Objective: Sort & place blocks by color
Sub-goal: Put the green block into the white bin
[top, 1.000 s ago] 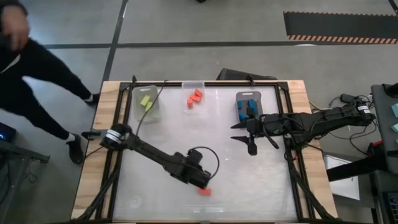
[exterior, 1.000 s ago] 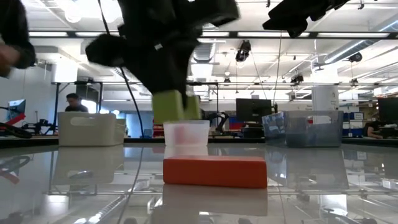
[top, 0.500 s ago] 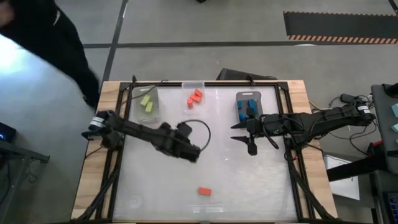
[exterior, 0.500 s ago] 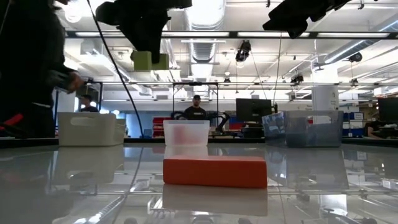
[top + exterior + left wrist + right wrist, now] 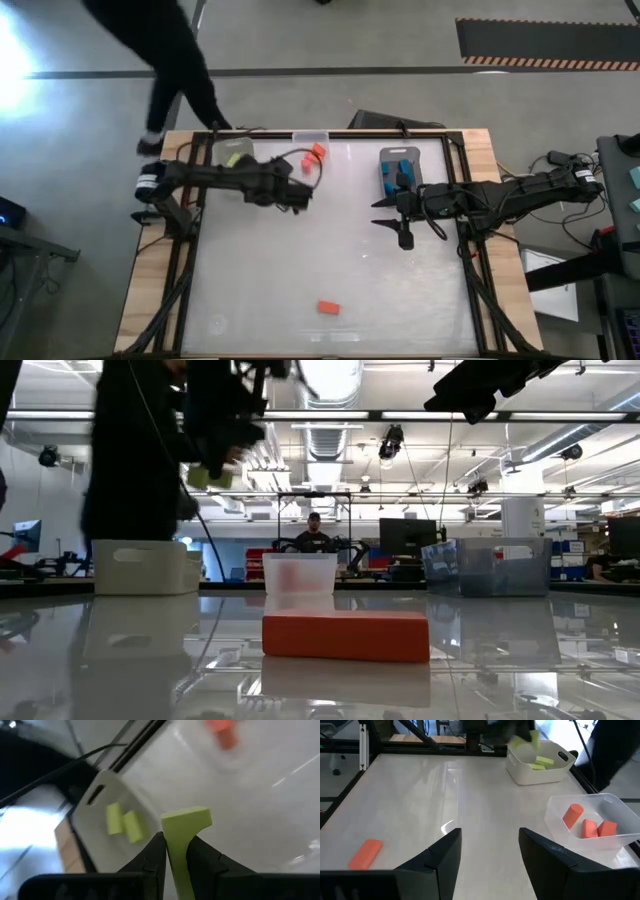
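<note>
High view: the left gripper [image 5: 300, 196] is seen in the upper left-centre of the frame, held between the grey bin [image 5: 236, 163] and the clear bin [image 5: 311, 142] at the table's far edge. In the left wrist view, a lime green block [image 5: 181, 837] with a flared, T-shaped end is pinched between the two dark fingers [image 5: 150, 857], and the grey bin is seen beyond it with two green blocks [image 5: 124, 823] lying side by side inside. In the low view, the same green block [image 5: 208, 476] is seen in the upper left, held well above the table.

The right gripper [image 5: 403, 213] is placed right of centre in the high view, just below the blue-filled bin [image 5: 403, 153], in which blue blocks [image 5: 393, 172] are stacked. Its jaws are partly open with nothing between them, as is shown in the right wrist view, where bare table is seen between the fingers [image 5: 440, 855].

One orange-red bar block [image 5: 328, 307] is left lying alone on the table [image 5: 400, 300] in the lower centre of the high view, well apart from both grippers; in the low view it fills the centre foreground. Three orange-red blocks [image 5: 590, 826] are held in the clear bin, at the right edge of the right wrist view.

A person [image 5: 165, 50] in dark clothes is seen at the upper left, just beyond the table's corner.
</note>
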### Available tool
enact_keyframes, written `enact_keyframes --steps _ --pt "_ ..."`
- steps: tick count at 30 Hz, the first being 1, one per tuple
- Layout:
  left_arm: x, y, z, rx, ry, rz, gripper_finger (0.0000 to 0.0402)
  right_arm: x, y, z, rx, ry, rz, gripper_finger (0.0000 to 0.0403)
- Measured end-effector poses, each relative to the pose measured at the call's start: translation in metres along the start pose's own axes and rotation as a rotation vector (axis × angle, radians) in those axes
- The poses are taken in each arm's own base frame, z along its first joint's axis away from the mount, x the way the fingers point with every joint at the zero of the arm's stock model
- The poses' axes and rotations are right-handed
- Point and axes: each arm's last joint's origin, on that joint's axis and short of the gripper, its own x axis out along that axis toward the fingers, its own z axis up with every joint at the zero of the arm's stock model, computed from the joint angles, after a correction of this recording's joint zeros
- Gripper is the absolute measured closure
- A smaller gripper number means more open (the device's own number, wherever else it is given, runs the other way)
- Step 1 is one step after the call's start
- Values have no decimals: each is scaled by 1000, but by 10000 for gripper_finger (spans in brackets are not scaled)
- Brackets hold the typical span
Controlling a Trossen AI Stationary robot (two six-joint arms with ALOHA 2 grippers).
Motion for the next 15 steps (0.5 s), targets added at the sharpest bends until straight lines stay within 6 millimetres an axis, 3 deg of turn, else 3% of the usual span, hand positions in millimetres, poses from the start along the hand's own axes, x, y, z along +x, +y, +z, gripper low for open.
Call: enact_keyframes --steps 7,15 --pt "51 39 -3 -15 137 136 356 0 0 0 1 5 0 213" --pt "105 72 -23 -53 303 261 356 0 0 -1 6 6 0 213"
